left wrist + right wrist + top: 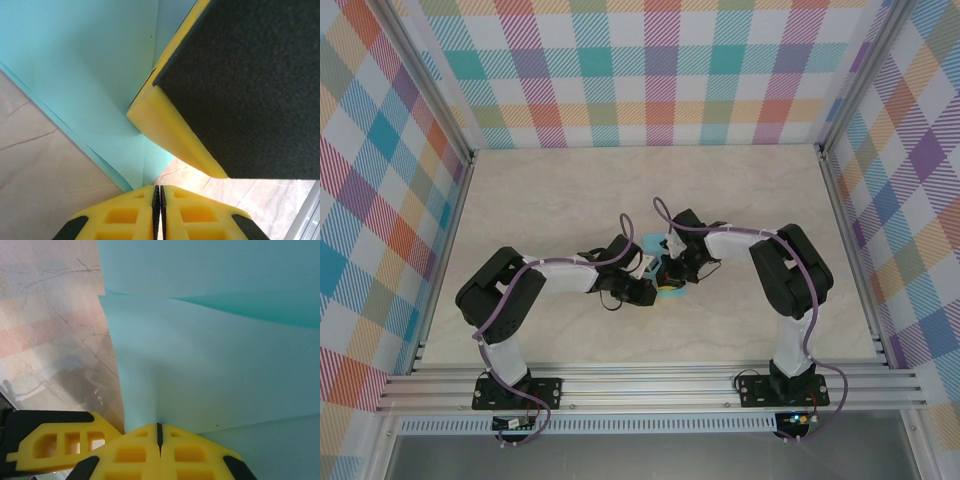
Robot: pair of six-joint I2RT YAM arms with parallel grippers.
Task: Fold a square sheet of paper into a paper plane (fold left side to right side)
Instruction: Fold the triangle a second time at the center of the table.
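Note:
The light-turquoise sheet of paper (653,243) lies folded at the table's middle, mostly hidden under both wrists. In the left wrist view the sheet of paper (90,75) shows layered edges and narrows to a corner that runs into my left gripper (158,191), whose jaws are pressed together on it. One yellow finger (175,132) of the right gripper slants in just above. My right gripper (159,427) is shut on the sheet of paper (210,365), which puckers where it enters the jaws. From above, the left gripper (653,287) and right gripper (671,277) nearly touch.
The marble-patterned tabletop (570,200) stretches around the arms. Checked walls (660,70) and aluminium posts (840,210) close in the back and sides, and a rail (650,385) runs along the near edge. The left gripper's yellow finger (50,445) sits beside the right jaws.

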